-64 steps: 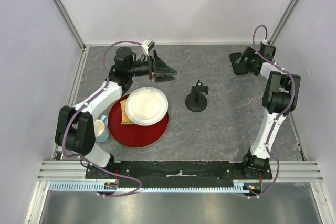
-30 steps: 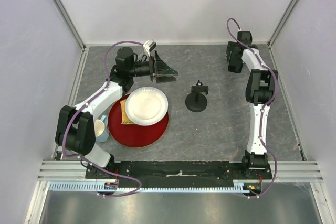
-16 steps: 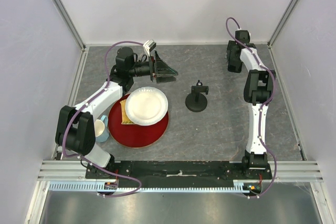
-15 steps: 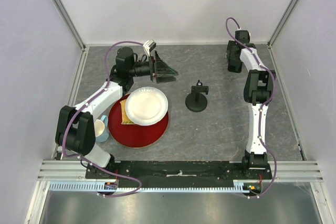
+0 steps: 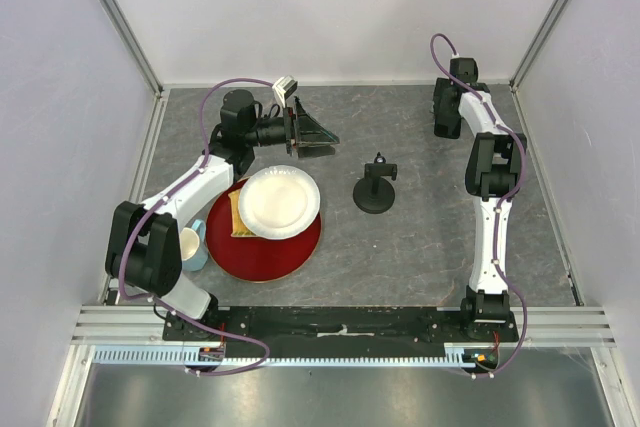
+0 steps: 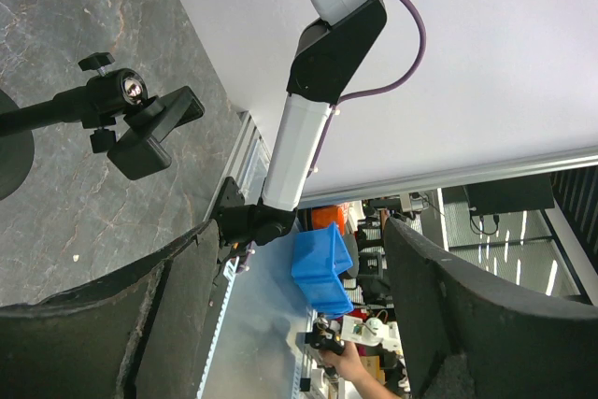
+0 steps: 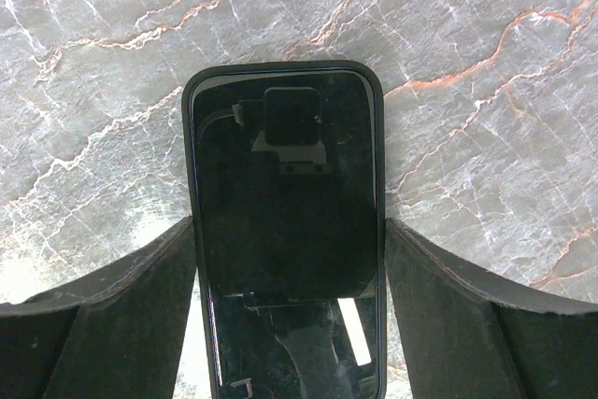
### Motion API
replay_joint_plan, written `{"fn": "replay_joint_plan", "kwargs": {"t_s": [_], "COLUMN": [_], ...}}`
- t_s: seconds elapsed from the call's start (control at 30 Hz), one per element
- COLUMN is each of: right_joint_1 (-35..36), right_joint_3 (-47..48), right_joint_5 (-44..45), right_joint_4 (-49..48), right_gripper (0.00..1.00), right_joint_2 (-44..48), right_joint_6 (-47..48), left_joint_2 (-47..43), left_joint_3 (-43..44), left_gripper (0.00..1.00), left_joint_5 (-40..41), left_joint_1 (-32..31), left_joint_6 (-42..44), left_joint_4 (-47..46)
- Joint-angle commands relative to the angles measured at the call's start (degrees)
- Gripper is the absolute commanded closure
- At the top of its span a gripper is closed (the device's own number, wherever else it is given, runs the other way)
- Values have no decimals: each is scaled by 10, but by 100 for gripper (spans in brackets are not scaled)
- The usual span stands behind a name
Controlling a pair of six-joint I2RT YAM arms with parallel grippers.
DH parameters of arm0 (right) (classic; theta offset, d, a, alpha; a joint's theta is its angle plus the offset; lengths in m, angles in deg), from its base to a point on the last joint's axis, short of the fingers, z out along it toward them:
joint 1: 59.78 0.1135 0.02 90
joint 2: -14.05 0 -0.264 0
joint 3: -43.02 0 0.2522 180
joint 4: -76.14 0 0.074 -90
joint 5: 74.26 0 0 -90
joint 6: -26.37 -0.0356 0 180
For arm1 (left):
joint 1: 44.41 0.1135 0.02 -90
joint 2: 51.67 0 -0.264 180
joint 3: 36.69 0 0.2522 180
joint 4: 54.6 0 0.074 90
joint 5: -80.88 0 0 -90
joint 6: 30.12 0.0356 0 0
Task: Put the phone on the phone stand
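The phone point(image 7: 285, 184), a glossy black slab, lies on the grey marbled table at the far right back. In the right wrist view my right gripper point(image 7: 290, 231) points down at a slant over it, with one finger against each long edge. In the top view the right gripper point(image 5: 446, 115) covers the phone. The phone stand point(image 5: 375, 190), with a disc base, a post and a cradle, stands mid-table; its cradle also shows in the left wrist view point(image 6: 140, 128). My left gripper point(image 5: 315, 135) hovers open and empty at the back left, pointing towards the stand; the left wrist view point(image 6: 299, 306) shows nothing between its fingers.
A white plate point(image 5: 279, 201) rests on a red plate point(image 5: 270, 247) at the left, with a yellow item point(image 5: 237, 214) under its edge. A white and blue cup point(image 5: 190, 245) stands by the left arm. Walls close in the back and both sides.
The right arm swung from the far right corner to straight over the phone and has stayed there for the last second. The left arm and the stand have not moved.
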Motion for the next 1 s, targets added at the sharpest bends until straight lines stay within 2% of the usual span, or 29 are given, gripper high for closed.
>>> {"fn": "replay_joint_plan", "kwargs": {"t_s": [0.0, 0.03, 0.07, 0.2, 0.27, 0.3, 0.47, 0.57, 0.7, 0.83, 0.97], "right_joint_1": [-3, -4, -3, -3, -4, -4, -4, -4, -5, -4, -4], "right_joint_3": [-16, -17, -18, -37, -41, -44, -57, -108, -224, -326, -495], "right_joint_5": [-15, -14, -10, 4, 7, 7, 8, 3, -9, -58, -104], "right_joint_4": [124, 125, 128, 129, 128, 128, 124, 93, 22, -47, -198], "right_gripper": [61, 65, 73, 83, 92, 100, 100, 100, 100, 100, 100], "right_joint_2": [-35, -32, -29, -4, 4, 11, 45, 92, 184, 261, 382], "right_joint_6": [25, 25, 26, 29, 29, 26, 17, 3, -31, -91, -140], "left_joint_2": [4, 4, 5, 6, 6, 6, 5, 3, 2, 3, 6], "left_joint_3": [-1, -1, -1, -1, -1, -1, -1, -1, -1, -3, -2], "left_gripper": [23, 23, 23, 23, 23, 23, 23, 22, 22, 23, 23], "left_joint_5": [-16, -17, -17, -17, -16, -16, -17, -17, -16, -14, -14], "left_joint_1": [-2, -3, -2, -2, -2, -2, -2, -2, -2, -3, -4], "left_joint_6": [-17, -17, -17, -16, -17, -17, -16, -17, -16, -15, -14], "left_joint_4": [-21, -21, -21, -21, -21, -21, -21, -21, -21, -21, -21]}}
